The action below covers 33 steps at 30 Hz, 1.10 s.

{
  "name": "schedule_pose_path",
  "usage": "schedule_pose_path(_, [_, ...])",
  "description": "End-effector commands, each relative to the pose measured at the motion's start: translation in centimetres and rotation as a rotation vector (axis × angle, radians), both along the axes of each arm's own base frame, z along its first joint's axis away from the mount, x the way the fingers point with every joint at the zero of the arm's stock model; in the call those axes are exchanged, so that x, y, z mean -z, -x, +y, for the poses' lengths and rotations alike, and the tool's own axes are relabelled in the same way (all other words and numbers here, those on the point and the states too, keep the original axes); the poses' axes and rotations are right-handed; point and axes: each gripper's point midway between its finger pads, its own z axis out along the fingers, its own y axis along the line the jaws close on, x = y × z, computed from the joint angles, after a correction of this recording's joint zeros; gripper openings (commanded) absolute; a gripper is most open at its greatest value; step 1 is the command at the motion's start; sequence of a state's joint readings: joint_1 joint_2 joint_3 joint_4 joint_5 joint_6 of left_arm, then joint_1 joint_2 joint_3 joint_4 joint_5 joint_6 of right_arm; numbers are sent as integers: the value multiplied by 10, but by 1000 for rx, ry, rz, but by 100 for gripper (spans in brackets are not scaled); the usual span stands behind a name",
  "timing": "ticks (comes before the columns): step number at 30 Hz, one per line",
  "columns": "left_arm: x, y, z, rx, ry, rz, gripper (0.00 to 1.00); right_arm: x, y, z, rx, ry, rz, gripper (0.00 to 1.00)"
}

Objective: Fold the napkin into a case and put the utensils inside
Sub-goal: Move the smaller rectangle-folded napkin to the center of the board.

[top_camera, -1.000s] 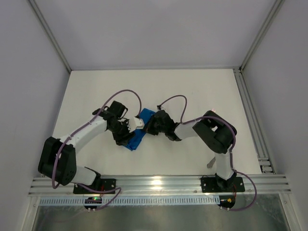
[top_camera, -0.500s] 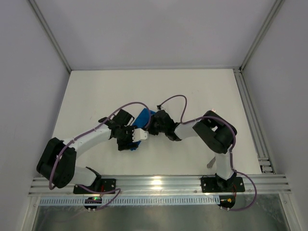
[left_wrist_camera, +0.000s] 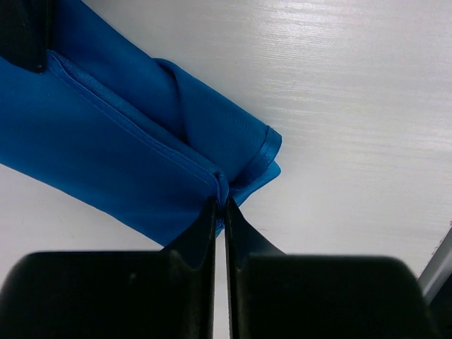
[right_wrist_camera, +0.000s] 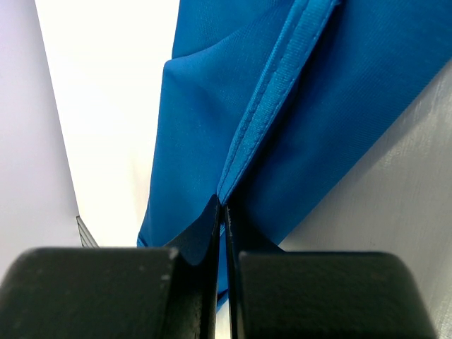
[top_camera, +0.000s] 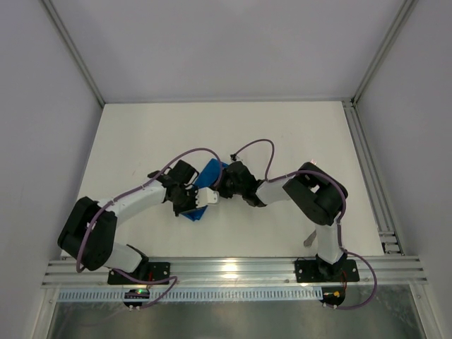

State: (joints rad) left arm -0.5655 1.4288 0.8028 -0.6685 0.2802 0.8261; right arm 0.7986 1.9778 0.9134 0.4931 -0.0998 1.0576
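The bright blue napkin (top_camera: 210,172) lies folded into a narrow strip at the middle of the table, between my two arms. My left gripper (top_camera: 198,205) is shut on the napkin (left_wrist_camera: 106,155) at the hemmed corner of its near end, with the cloth pinched between the fingertips of the left gripper (left_wrist_camera: 220,203). My right gripper (top_camera: 221,185) is shut on the napkin (right_wrist_camera: 212,106) at the stitched hem on its far part, and the seam runs straight into the right gripper (right_wrist_camera: 222,207). A slim grey sliver (top_camera: 308,240), perhaps one of the utensils, shows beside the right arm's base.
White tabletop (top_camera: 282,134) surrounds the cloth. Grey walls enclose the back and both sides. An aluminium rail (top_camera: 233,268) with the arm bases runs along the near edge. Purple cables (top_camera: 254,145) loop above both wrists.
The left gripper slid down toward the napkin's near end, then shut on the corner there. The right gripper stayed shut on the hem and barely moved.
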Motion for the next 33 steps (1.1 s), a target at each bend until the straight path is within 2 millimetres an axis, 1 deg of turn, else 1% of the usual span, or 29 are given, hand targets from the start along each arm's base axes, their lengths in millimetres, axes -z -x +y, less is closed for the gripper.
schedule_pose_path(1, [-11, -7, -11, -33, 35, -4, 0, -2, -6, -5, 22, 22, -23, 4])
schedule_pose_path(5, [-23, -10, -19, -73, 73, 19, 0, -4, -5, -3, 9, 17, -28, 4])
schedule_pose_path(7, [-29, -11, -23, -82, 88, 30, 0, -4, -4, -4, 1, 19, -31, 6])
schedule_pose_path(9, [-31, -14, -22, -107, 91, 31, 0, -4, -3, -4, -4, 20, -30, 9])
schedule_pose_path(14, [-33, -30, -24, -180, 129, 25, 0, -8, -1, -1, -17, -8, -34, 13])
schedule_pose_path(16, [-33, -31, -26, -192, 139, 32, 0, -11, -1, 1, -26, -18, -37, 22])
schedule_pose_path(17, [-35, -33, -27, -195, 144, 26, 0, -15, -1, 2, -28, -25, -46, 25])
schedule_pose_path(18, [-34, -34, -28, -197, 144, 28, 0, -18, -1, 3, -37, -28, -51, 32])
schedule_pose_path(19, [-34, -35, -27, -200, 142, 25, 0, -19, 0, 2, -46, -19, -60, 34])
schedule_pose_path(20, [-32, -36, -26, -205, 137, 24, 0, -26, -2, 2, -47, -22, -78, 36])
schedule_pose_path(22, [-31, -36, -25, -213, 134, 28, 0, -31, 1, 0, -64, -5, -92, 40])
schedule_pose_path(23, [-28, -36, -25, -221, 133, 37, 0, -34, 1, -1, -83, 9, -115, 41])
schedule_pose_path(24, [-29, -39, -25, -238, 142, 36, 0, -43, 3, -1, -95, 4, -130, 42])
schedule_pose_path(25, [-28, -40, -24, -253, 149, 40, 0, -43, 5, -3, -108, 14, -132, 43])
schedule_pose_path(27, [-30, -45, -26, -275, 181, 39, 0, -51, 9, -3, -145, 14, -162, 44])
schedule_pose_path(29, [-33, -51, -24, -323, 204, 45, 0, -56, 16, -2, -192, 2, -175, 44])
schedule_pose_path(30, [-35, -55, -24, -334, 214, 40, 0, -54, 20, -4, -220, 13, -194, 44])
schedule_pose_path(31, [-36, -56, -24, -343, 224, 44, 0, -55, 22, -3, -237, 9, -208, 44])
schedule_pose_path(33, [-37, -54, -26, -335, 232, 55, 0, -53, 28, -4, -273, 8, -223, 44])
